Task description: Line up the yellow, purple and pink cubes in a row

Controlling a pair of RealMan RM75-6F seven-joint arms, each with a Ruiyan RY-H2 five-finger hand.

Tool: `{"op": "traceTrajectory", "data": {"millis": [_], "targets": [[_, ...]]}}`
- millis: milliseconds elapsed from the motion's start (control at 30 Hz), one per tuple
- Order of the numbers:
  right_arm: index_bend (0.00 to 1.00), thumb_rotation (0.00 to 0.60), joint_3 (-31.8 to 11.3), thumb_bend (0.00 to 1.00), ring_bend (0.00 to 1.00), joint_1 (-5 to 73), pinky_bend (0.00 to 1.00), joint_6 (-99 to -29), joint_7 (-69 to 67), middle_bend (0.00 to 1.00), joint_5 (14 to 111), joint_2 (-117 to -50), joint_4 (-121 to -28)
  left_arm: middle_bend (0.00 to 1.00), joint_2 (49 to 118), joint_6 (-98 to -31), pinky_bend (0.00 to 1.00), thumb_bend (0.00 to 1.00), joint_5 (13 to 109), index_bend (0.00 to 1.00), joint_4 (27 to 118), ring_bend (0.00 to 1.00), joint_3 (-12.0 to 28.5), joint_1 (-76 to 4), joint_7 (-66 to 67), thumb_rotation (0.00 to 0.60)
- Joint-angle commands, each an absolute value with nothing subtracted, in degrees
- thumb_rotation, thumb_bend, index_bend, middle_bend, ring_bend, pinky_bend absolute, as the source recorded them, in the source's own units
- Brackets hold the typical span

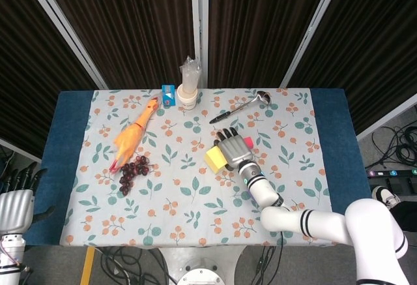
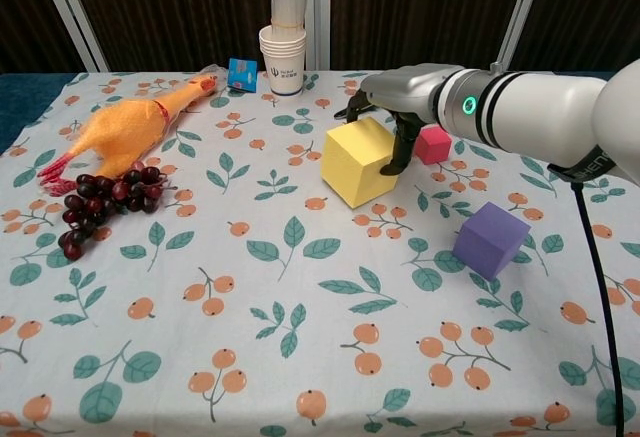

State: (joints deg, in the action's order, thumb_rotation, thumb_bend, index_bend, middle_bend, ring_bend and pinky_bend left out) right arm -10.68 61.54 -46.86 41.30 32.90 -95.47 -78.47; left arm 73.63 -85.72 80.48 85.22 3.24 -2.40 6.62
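Three cubes matter here, and only one is in the right hand (image 2: pixel 395 107): the yellow cube (image 2: pixel 359 161), gripped from above with fingers (image 2: pixel 405 144) down its far side, low over the cloth or just touching it; which, I cannot tell. Its faces are flat, its edges crisp and its colour matte, so it looks like foam or light plastic: probably easy to lift, stiff enough to hold its shape, and unlikely to slip if squeezed on opposite flat faces rather than at the corners. It is plainly the largest of the three.

Just behind the hand, toward the wrist side, sits the small pink cube (image 2: pixel 433 144), near but apart from the yellow one. The purple cube (image 2: pixel 489 240) lies well apart, below the forearm toward the robot, mid-sized with softly shaded faces. Each of these would likely take a top-down pinch across two opposite sides.

From the head view the left hand (image 1: pixel 16 205) rests off the table (image 1: pixel 71 112) edge, far from the cubes, fingers spread and holding nothing.
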Motion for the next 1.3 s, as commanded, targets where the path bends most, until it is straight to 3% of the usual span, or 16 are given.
{"op": "traceTrajectory", "data": {"millis": [33, 433, 667, 967, 1300], "targets": [[0.16, 0.6, -10.4, 0.16, 0.0, 61.3, 0.0, -46.9, 40.7, 0.06, 32.6, -94.0, -79.8, 0.15, 73.7, -85.7, 0.08, 0.12, 80.5, 0.22, 85.2, 0.12, 3.2, -2.4, 6.6, 0.6], [0.11, 0.6, -9.6, 0.12, 0.0, 61.6, 0.0, -42.7, 36.5, 0.04, 30.6, -89.9, -80.0, 0.15, 73.5, -85.7, 0.08, 0.12, 80.6, 0.22, 85.6, 0.12, 3.3, -2.4, 7.2, 0.6], [0.1, 0.6, -8.3, 0.17, 0.0, 64.6, 0.0, -33.0, 33.8, 0.0, 27.7, -88.1, -76.5, 0.15, 73.3, -85.7, 0.08, 0.12, 80.2, 0.22, 86.1, 0.12, 3.4, -2.3, 7.8, 0.6], [0.1, 0.6, -7.0, 0.18, 0.0, 66.5, 0.0, -29.7, 29.1, 0.0, 28.6, -89.0, -72.5, 0.15, 73.3, -85.5, 0.08, 0.12, 79.9, 0.22, 86.3, 0.12, 3.5, -2.4, 8.2, 0.6], [0.1, 0.6, -6.8, 0.18, 0.0, 64.7, 0.0, -26.3, 21.0, 0.0, 32.5, -85.5, -75.0, 0.15, 73.4, -85.6, 0.08, 0.12, 80.1, 0.22, 86.0, 0.12, 3.4, -2.2, 7.9, 0.6]]}}
